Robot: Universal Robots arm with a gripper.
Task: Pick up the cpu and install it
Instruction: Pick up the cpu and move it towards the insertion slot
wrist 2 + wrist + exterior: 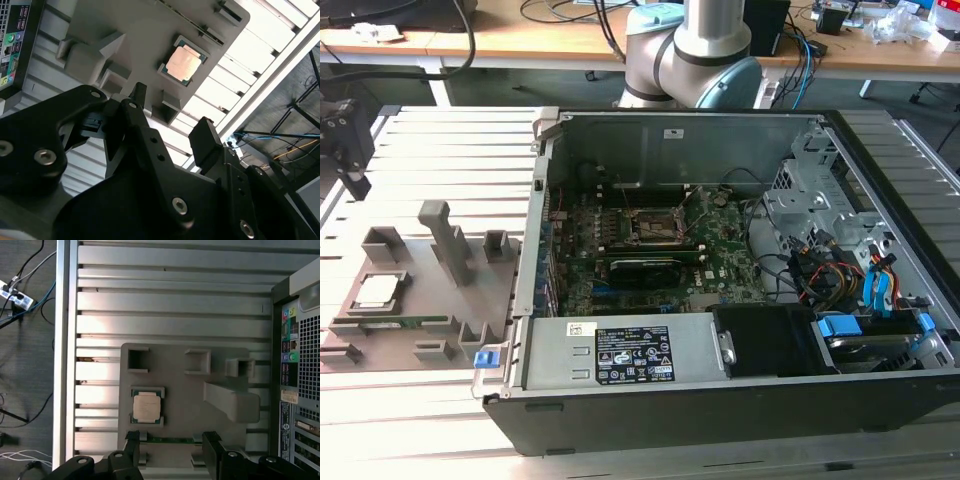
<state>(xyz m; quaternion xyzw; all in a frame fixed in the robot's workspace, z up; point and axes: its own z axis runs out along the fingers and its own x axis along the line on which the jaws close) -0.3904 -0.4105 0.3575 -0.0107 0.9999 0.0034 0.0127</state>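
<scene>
Gripper [355, 180] hangs at the exterior view's far left, over the slatted table [440, 140]. In both wrist views its fingers [132, 447] are spread wide with nothing between them. A bit further right the cpu [377, 291] sits in its pocket on the grey holder tray [430, 295], with the green memory stick [405, 321] just beside it. Right of that is the open PC case [720, 420], with the socket [655, 228] on the motherboard [720, 265].

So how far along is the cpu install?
Nothing is done yet: the cpu lies in its tray. The tool hangs open and empty above the tray, touching nothing. Pickup and seating in the socket are both left.
</scene>
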